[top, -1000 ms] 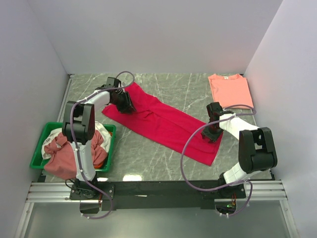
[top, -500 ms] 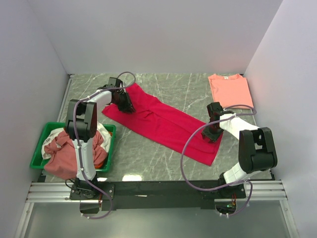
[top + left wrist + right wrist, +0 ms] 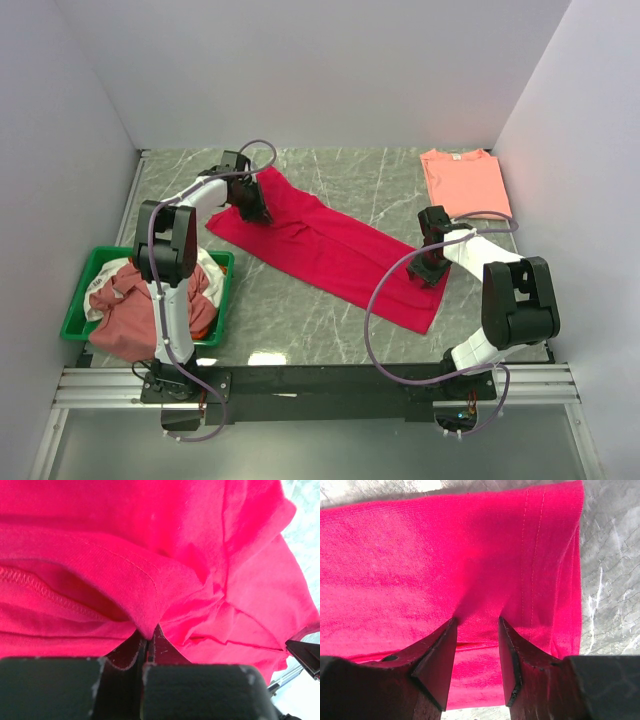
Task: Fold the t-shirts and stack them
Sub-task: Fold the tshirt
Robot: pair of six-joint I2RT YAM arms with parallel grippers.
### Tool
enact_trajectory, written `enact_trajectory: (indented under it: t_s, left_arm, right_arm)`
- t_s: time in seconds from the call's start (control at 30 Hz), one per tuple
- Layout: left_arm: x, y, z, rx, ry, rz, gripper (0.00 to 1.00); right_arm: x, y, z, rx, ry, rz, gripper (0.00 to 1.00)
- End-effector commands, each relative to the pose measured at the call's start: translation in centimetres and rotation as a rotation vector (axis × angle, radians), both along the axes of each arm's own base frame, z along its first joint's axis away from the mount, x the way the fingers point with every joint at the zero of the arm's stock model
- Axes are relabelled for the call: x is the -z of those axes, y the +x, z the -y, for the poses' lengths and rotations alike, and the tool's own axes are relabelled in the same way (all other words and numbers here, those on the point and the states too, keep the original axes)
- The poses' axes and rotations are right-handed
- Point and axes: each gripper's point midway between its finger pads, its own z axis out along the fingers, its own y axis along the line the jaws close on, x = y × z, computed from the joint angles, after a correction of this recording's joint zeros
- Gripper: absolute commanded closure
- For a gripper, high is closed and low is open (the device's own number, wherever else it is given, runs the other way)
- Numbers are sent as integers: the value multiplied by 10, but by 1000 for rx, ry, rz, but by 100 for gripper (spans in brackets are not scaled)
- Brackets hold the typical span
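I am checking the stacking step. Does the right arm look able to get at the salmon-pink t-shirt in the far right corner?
Probably yes. The salmon-pink t-shirt lies flat just beyond the right gripper, with bare table between and nothing on top of it. That gripper is pressed onto the red t-shirt, though.

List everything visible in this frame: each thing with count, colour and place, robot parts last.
crimson t-shirt: one, bright red, spread diagonally across the table centre.
salmon t-shirt: one, salmon-pink, folded flat at the far right corner.
tray: one, green, near left edge of the table.
heaped t-shirts: several, dusty rose, white and orange, piled in the tray; exact count unclear.
table: one, grey marbled.
left claw: one, black, shut on a hem of the crimson t-shirt at its far-left end.
right claw: one, black, jaws apart, pressed onto the crimson t-shirt's near-right end.
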Motion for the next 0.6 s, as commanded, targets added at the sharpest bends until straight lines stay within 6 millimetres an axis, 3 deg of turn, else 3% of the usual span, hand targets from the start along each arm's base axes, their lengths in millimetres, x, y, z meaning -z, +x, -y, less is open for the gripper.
enact_trajectory:
  t_s: [0.0, 0.43, 0.57]
  left_arm:
    - [-30, 2, 3, -1, -13, 34, 100]
    - [-57, -2, 11, 9, -68, 35, 100]
    - [-58, -5, 11, 10, -71, 25, 100]
  right_arm:
    - [-2, 5, 7, 25, -18, 23, 54]
    - [-1, 1, 8, 27, -17, 23, 54]
    - [-1, -2, 10, 30, -20, 23, 54]
